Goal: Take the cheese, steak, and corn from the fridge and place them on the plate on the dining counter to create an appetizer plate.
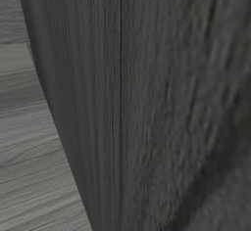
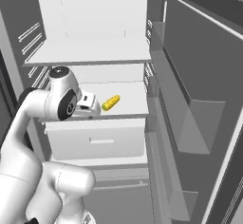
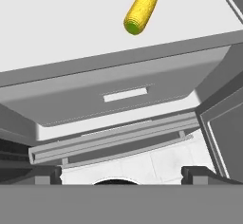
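- In the right base view we see the tall grey steel-fronted fridge [image 2: 156, 9] standing open, its white interior facing us and its door swung out to the right with grey door bins [image 2: 190, 118] along its inner face.
- The short yellow corn cob with a green end [image 2: 111, 103] lies on its side on the white middle shelf [image 2: 130, 105], toward the front of that shelf and right of its centre; in the hand view the corn [image 3: 141, 8] shows with its green end turned toward the camera.
- Above it we see a white upper shelf [image 2: 90, 54]; below the middle shelf sits the white drawer [image 2: 97, 142], whose front carries a slot-shaped handle [image 3: 126, 95].
- The white arm with dark joints [image 2: 45, 109] rises at the left of the right base view, its hand reaching toward the front edge of the middle shelf, just left of the corn and not touching it.
- The two-finger gripper [image 3: 121, 173] stands released, its two dark fingertips [image 3: 47, 173] set wide apart at the bottom of the hand view, with nothing between them.
- In the left base view we see a dark wood-grain cabinet panel [image 1: 147, 103] close to the camera, with grey plank flooring [image 1: 29, 142] at its left.
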